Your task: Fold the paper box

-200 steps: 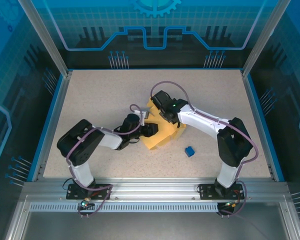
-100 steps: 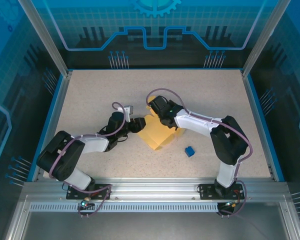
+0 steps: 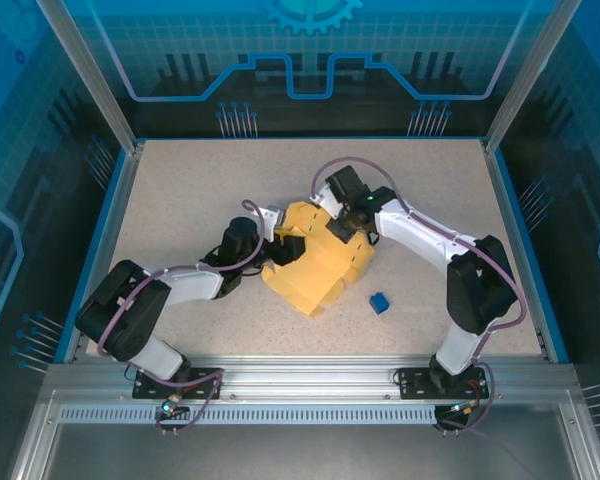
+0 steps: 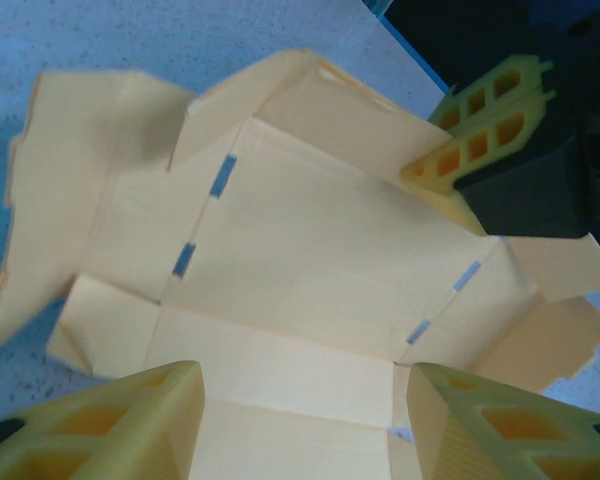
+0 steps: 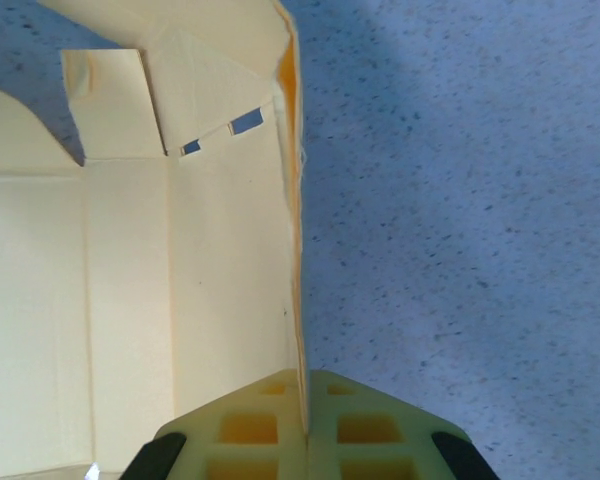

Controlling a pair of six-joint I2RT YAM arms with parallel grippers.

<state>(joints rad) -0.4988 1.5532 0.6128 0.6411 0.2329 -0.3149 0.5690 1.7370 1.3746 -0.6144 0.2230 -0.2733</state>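
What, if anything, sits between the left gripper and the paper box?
Nothing visible. The left gripper, jaws open, hangs directly over the paper box. The right gripper pinches one wall edge, off to the side of that path.

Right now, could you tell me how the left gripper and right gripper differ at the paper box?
The left gripper is open, jaws spread at a flat panel of the paper box; the right gripper is shut, pinching a raised flap's edge. The left sits at the box's left side, the right at its far side. Both have yellow fingers.
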